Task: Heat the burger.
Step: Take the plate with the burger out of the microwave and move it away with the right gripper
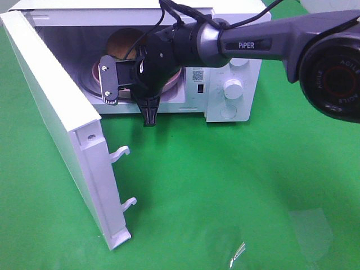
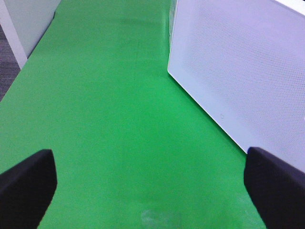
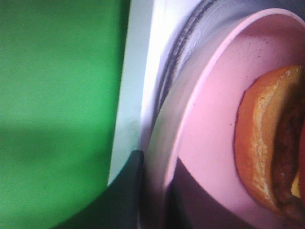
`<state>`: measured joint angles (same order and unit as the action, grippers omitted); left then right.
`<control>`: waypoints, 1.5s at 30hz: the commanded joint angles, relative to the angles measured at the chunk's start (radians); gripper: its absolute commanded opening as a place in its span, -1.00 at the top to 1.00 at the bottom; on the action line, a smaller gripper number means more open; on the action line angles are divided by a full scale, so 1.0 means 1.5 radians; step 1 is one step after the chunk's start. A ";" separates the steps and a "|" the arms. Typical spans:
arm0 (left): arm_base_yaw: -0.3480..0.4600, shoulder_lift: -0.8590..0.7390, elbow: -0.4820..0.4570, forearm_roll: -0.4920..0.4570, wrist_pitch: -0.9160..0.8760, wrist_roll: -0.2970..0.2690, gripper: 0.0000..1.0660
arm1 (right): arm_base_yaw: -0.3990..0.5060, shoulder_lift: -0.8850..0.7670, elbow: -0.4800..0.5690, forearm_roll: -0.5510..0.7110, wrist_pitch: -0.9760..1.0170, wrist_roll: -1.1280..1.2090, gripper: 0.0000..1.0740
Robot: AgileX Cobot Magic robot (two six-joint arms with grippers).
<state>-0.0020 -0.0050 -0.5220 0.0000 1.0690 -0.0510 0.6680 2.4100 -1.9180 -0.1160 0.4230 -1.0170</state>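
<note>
The burger (image 1: 121,42) sits on a pink round dish (image 1: 175,79) inside the open microwave (image 1: 236,67); only its brown bun top shows behind my right arm. The right wrist view shows the burger's bun and patty (image 3: 267,143) lying on the dish (image 3: 209,119). My right gripper (image 1: 148,109) is at the microwave's mouth. In the wrist view the right gripper (image 3: 157,181) has one dark finger (image 3: 126,195) outside the dish rim and the other inside it, shut on the rim. My left gripper (image 2: 152,191) is open over bare green cloth, holding nothing.
The microwave door (image 1: 50,101) swings wide open to the left, with two latch hooks (image 1: 121,153) on its edge; the left wrist view shows its outer face (image 2: 238,71) close by. A control knob (image 1: 232,87) is on the right panel. Green cloth (image 1: 236,185) covers the table.
</note>
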 commanded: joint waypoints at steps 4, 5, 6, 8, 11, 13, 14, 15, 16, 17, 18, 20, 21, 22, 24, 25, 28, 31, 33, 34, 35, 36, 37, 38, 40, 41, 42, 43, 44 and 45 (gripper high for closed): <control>0.002 -0.011 0.002 0.000 0.001 0.003 -0.88 | 0.001 -0.027 -0.003 0.013 0.053 -0.045 1.00; 0.002 -0.011 0.002 0.000 0.001 0.003 -0.88 | 0.001 -0.032 -0.003 0.005 0.063 -0.044 1.00; 0.002 -0.011 0.002 0.000 0.001 0.003 -0.88 | 0.001 -0.032 -0.003 0.005 0.063 -0.044 1.00; 0.002 -0.011 0.002 0.000 0.001 0.003 -0.88 | 0.001 -0.039 0.000 0.005 0.064 -0.044 1.00; 0.002 -0.011 0.002 0.000 0.001 0.003 -0.88 | 0.001 -0.067 0.035 0.005 0.041 -0.044 1.00; 0.002 -0.011 0.002 0.000 0.001 0.003 -0.88 | 0.001 -0.085 0.057 0.000 0.031 -0.045 1.00; 0.002 -0.011 0.002 0.000 0.001 0.003 -0.88 | 0.001 -0.091 0.070 -0.001 0.024 -0.047 1.00; 0.002 -0.011 0.002 0.000 0.001 0.003 -0.88 | 0.001 -0.091 0.070 -0.001 0.024 -0.047 1.00; 0.002 -0.011 0.002 0.000 0.001 0.003 -0.88 | 0.001 -0.107 0.095 -0.001 0.009 -0.050 1.00; 0.002 -0.011 0.002 0.000 0.001 0.003 -0.88 | 0.001 -0.107 0.095 -0.001 0.009 -0.050 1.00; 0.002 -0.011 0.002 0.000 0.001 0.003 -0.88 | 0.001 -0.126 0.121 -0.001 -0.012 -0.058 1.00; 0.002 -0.011 0.002 0.000 0.001 0.003 -0.88 | 0.001 -0.145 0.150 -0.001 -0.030 -0.064 1.00; 0.002 -0.011 0.002 0.000 0.001 0.003 -0.88 | 0.001 -0.159 0.175 -0.001 -0.041 -0.065 1.00; 0.002 -0.011 0.002 0.000 0.001 0.003 -0.88 | 0.001 -0.159 0.175 -0.001 -0.041 -0.065 1.00; 0.002 -0.011 0.002 0.000 0.001 0.003 -0.88 | 0.001 -0.182 0.208 -0.001 -0.059 -0.073 1.00; 0.002 -0.011 0.002 0.000 0.001 0.003 -0.88 | 0.001 -0.182 0.208 -0.001 -0.059 -0.073 1.00; 0.002 -0.011 0.002 0.000 0.001 0.003 -0.88 | 0.001 -0.213 0.253 -0.001 -0.090 -0.076 1.00; 0.002 -0.011 0.002 0.000 0.001 0.003 -0.88 | 0.001 -0.234 0.282 -0.002 -0.107 -0.076 1.00; 0.002 -0.011 0.002 0.000 0.001 0.003 -0.88 | 0.001 -0.248 0.301 -0.004 -0.120 -0.076 1.00; 0.002 -0.011 0.002 0.000 0.001 0.003 -0.88 | 0.001 -0.248 0.301 -0.004 -0.120 -0.076 1.00; 0.002 -0.011 0.002 0.000 0.001 0.003 -0.88 | 0.001 -0.259 0.323 -0.010 -0.129 -0.076 1.00; 0.002 -0.011 0.002 0.000 0.001 0.003 -0.88 | 0.001 -0.259 0.323 -0.010 -0.129 -0.076 1.00; 0.002 -0.011 0.002 0.000 0.001 0.003 -0.88 | 0.001 -0.271 0.341 -0.013 -0.132 -0.075 1.00; 0.002 -0.011 0.002 0.000 0.001 0.003 -0.88 | 0.001 -0.271 0.341 -0.013 -0.132 -0.075 1.00; 0.002 -0.011 0.002 0.000 0.001 0.003 -0.88 | 0.001 -0.283 0.361 -0.013 -0.137 -0.075 1.00; 0.002 -0.011 0.002 0.000 0.001 0.003 -0.88 | 0.001 -0.289 0.371 -0.013 -0.140 -0.075 1.00; 0.002 -0.011 0.002 0.000 0.001 0.003 -0.88 | 0.001 -0.289 0.371 -0.013 -0.140 -0.075 1.00; 0.002 -0.011 0.002 0.000 0.001 0.003 -0.88 | 0.001 -0.305 0.393 -0.013 -0.151 -0.075 1.00; 0.002 -0.011 0.002 0.000 0.001 0.003 -0.88 | 0.005 -0.318 0.415 -0.012 -0.157 -0.075 1.00; 0.002 -0.011 0.002 0.000 0.001 0.003 -0.88 | 0.005 -0.318 0.415 -0.012 -0.157 -0.075 1.00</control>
<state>-0.0020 -0.0050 -0.5220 0.0000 1.0690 -0.0510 0.6870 1.9640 -1.2980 -0.1300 0.2150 -1.1520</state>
